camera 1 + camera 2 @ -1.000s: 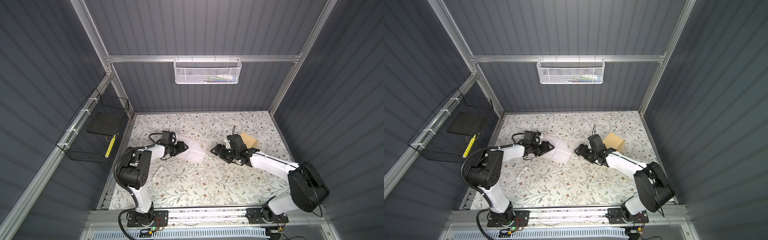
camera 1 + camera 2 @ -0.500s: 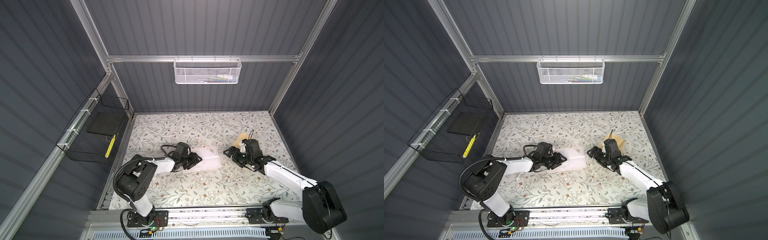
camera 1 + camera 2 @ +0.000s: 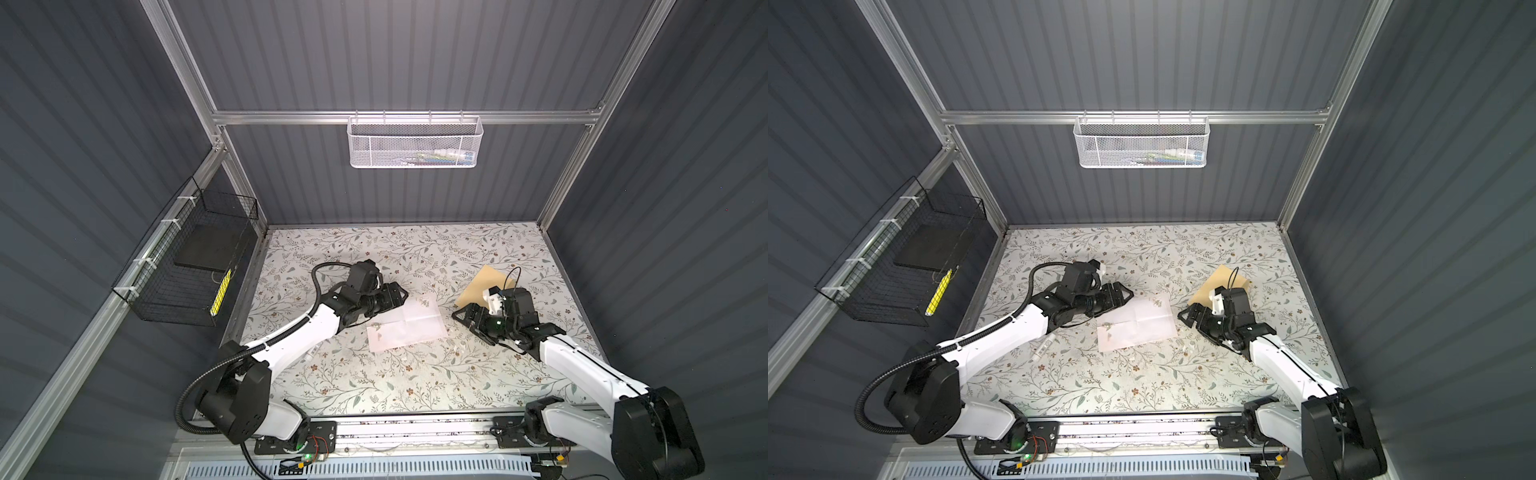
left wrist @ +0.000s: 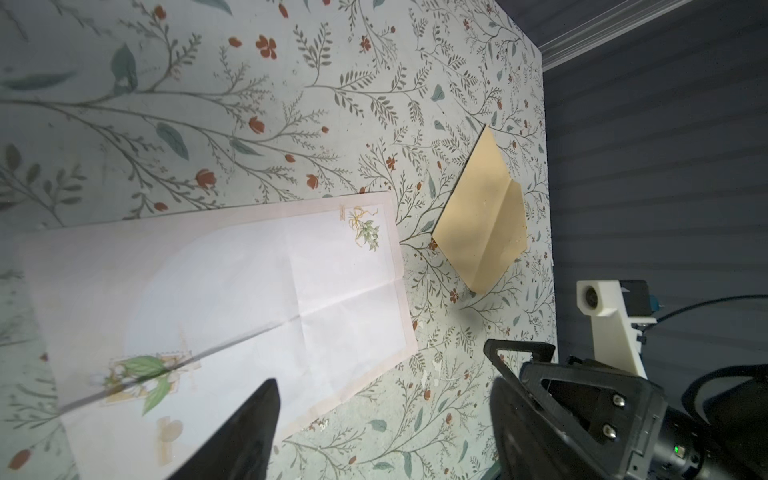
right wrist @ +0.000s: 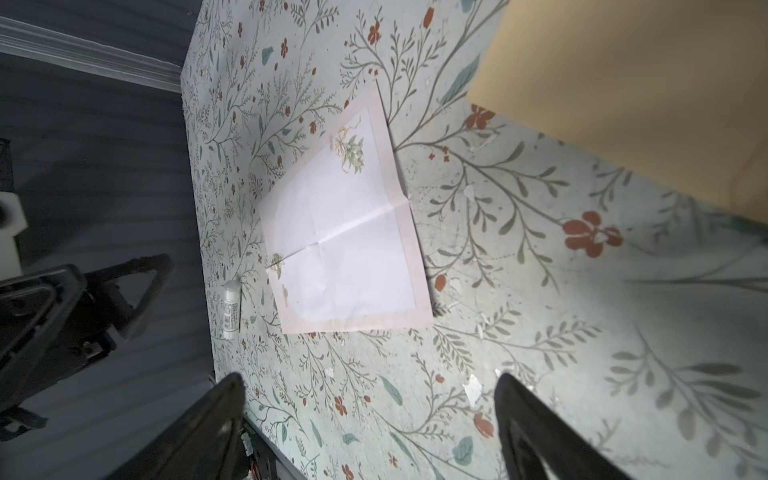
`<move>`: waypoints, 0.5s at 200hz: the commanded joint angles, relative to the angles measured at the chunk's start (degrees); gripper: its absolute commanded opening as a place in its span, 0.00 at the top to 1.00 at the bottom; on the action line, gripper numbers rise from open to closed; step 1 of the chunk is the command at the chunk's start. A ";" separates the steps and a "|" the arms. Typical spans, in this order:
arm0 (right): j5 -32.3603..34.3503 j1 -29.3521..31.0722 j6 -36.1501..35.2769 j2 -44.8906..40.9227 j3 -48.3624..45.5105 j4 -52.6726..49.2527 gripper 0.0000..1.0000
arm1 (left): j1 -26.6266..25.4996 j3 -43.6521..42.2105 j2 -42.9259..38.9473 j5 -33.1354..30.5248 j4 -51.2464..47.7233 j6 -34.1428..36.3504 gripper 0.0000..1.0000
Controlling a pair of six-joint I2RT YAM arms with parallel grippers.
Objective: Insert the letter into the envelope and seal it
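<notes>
Letter [image 3: 405,328]: flat, unfolded, mid-worktop [image 3: 374,390], apart from tan envelope [image 3: 478,286] lying near its right side. Judged thin, light, limp; likely to slide on the print and buckle along the cross creases. Best pinched at a free edge or corner, not mid-sheet. Left gripper [image 3: 402,294] over far corner, not touching it, jaws spread, empty. Right gripper [image 3: 460,319] beside envelope, jaws spread, empty. White stick [image 3: 1044,349] by left arm.

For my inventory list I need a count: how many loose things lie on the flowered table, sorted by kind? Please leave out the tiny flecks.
paper sheet: 1
envelope: 1
white stick: 1
Total: 3
</notes>
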 commanded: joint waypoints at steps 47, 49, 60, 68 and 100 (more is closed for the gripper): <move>-2.80 0.39 0.35 1.49 -2.45 4.86 0.07 | 2.41 -0.79 3.39 1.12 -6.05 5.90 0.21; -2.77 0.43 0.49 1.53 -2.53 5.05 0.08 | 2.43 -0.81 3.62 1.08 -6.17 6.00 0.21; -2.75 0.73 1.11 2.00 -3.10 5.76 0.08 | 2.60 -0.78 4.13 0.63 -7.01 6.34 0.22; -2.73 1.01 1.40 2.26 -3.34 6.39 0.08 | 2.82 -1.11 4.26 -0.37 -7.47 6.38 0.24; -1.71 2.92 2.28 4.02 -3.36 7.75 0.10 | 3.64 -2.87 4.92 -0.68 -6.48 6.60 0.31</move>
